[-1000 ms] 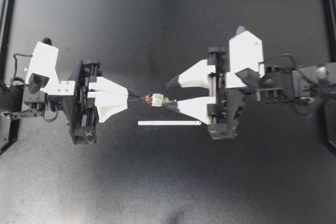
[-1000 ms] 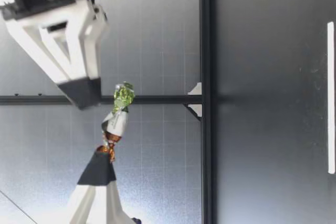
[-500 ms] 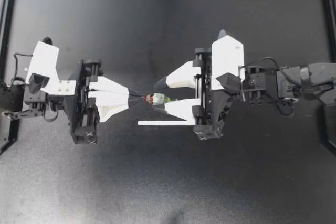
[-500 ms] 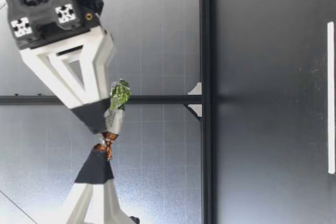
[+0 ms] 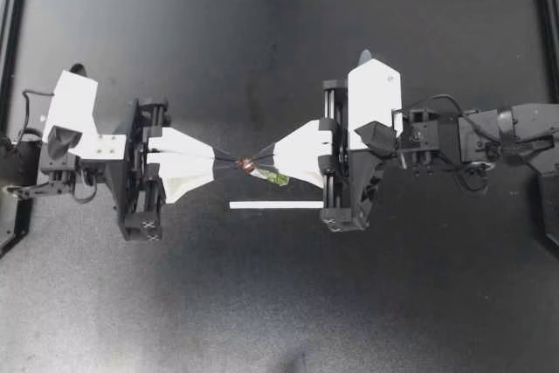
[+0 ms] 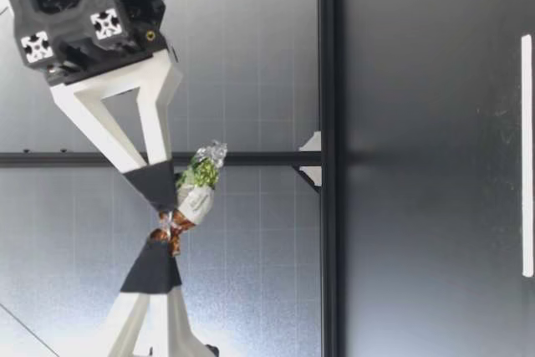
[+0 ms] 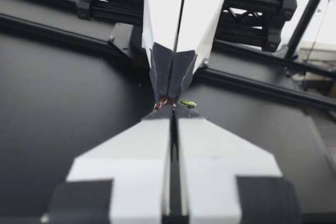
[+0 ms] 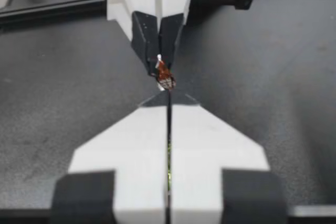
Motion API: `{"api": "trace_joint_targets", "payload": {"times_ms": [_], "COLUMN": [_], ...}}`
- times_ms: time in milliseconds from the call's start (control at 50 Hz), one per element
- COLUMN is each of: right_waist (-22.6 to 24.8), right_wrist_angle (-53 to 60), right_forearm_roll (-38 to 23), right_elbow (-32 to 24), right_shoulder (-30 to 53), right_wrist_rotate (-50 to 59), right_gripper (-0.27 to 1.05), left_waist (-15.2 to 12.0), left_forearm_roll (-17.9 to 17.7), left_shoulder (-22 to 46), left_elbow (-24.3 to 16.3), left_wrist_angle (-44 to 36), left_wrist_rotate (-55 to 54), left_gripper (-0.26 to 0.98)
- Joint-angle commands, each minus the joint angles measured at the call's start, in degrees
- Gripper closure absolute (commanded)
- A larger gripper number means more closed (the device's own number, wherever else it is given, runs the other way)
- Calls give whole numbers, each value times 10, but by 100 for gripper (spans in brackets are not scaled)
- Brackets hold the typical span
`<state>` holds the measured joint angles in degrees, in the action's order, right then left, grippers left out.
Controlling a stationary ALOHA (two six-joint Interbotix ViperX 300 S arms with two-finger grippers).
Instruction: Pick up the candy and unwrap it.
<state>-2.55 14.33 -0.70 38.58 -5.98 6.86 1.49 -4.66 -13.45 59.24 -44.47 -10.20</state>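
Only in low view: candy [image 6: 194, 198] well above table [image 6: 418, 206]. Clamped tip-to-tip between level left gripper [image 5: 234, 162] and down-angled right gripper [image 5: 264, 152].

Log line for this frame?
left gripper: shut on candy | right gripper: shut on candy | candy: off table, wrapped
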Motion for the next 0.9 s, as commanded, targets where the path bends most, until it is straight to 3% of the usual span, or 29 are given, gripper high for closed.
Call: {"api": "trace_joint_targets", "payload": {"times_ms": [0,140,200,360,680,880], "right_waist": [-2,-2,-2,-4,-1,8], "right_wrist_angle": [3,3,3,3,3,6], "right_forearm_roll": [1,1,1,1,1,1], "right_elbow": [-11,-8,-9,-10,-16,-16], "right_shoulder": [-10,-11,-11,-14,-5,-5], "right_wrist_rotate": [0,-1,-1,-2,4,17], "right_gripper": [98,98,98,98,98,98], "left_waist": [0,0,0,3,3,-4], "left_forearm_roll": [13,20,20,11,6,-14], "left_shoulder": [-12,-15,-14,-1,34,52], "left_elbow": [1,7,9,3,-40,-53], "left_wrist_angle": [-8,-7,-3,17,16,12], "left_wrist_rotate": [11,16,12,-18,-44,-32], "left_gripper": [88,74,61,11,13,14]}}
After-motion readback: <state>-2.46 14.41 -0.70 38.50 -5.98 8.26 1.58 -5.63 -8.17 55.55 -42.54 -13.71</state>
